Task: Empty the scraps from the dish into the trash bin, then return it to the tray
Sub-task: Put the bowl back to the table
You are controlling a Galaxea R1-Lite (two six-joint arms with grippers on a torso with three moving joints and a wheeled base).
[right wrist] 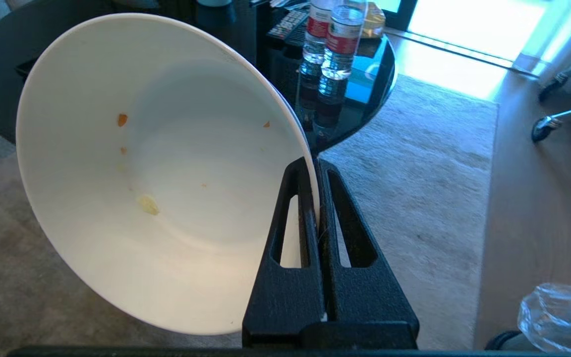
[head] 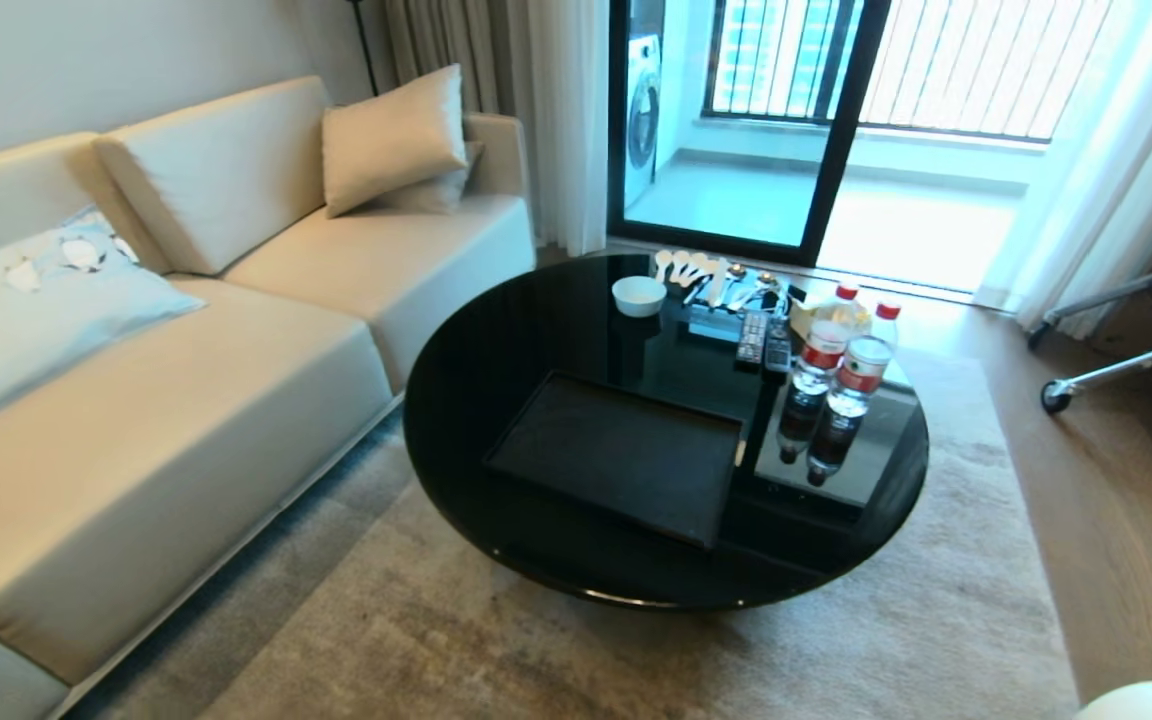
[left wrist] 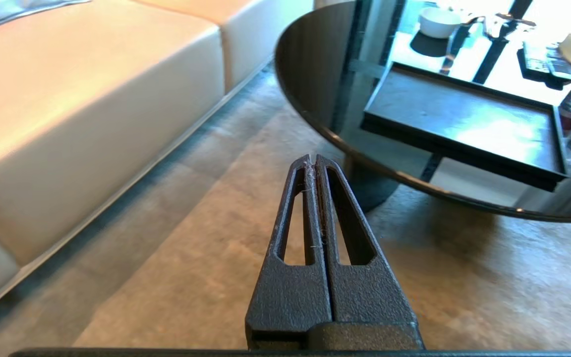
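My right gripper [right wrist: 314, 166] is shut on the rim of the dish [right wrist: 156, 163], a glossy white bowl held tipped on its side over the rug. Of the scraps, only small orange specks [right wrist: 122, 119] and a pale bit [right wrist: 147, 204] cling inside it. The clear liner bag of the trash bin [right wrist: 558, 310] shows low beside the gripper. The black tray [head: 626, 455] lies bare on the near part of the round black table [head: 496, 350]. My left gripper [left wrist: 312, 159] hangs shut and holding nothing above the rug, short of the table's edge; the tray [left wrist: 464, 119] shows beyond it.
A smaller white bowl [head: 638, 295], spoons [head: 696, 268], remotes [head: 764, 340] and two water bottles [head: 841, 365] stand on the table's far half. A beige sofa [head: 186, 380] runs along the left. A wheeled stand's legs [head: 1126, 350] are at the right.
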